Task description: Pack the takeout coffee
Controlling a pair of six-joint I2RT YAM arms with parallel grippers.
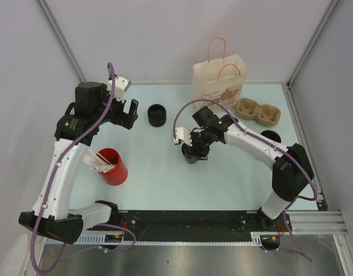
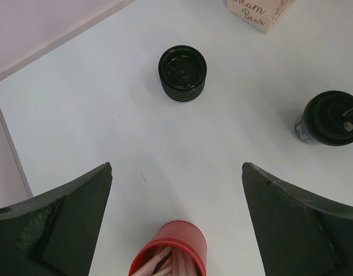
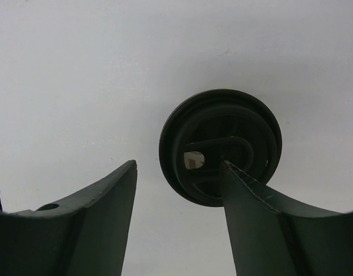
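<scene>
— How far along is the packing?
— Barely begun, as you'd judge it. The lidded coffee cup stands mid-table, apart from the empty cardboard cup carrier and the paper bag at the far right. Your right gripper hangs over the cup, jaws apart. Your left gripper gapes wide, holding nothing.
— Any writing?
— On the bag, "eam" above "Bear"; the rest is cut off

High rear overhead, wrist views angled down, all sharing cup
</scene>
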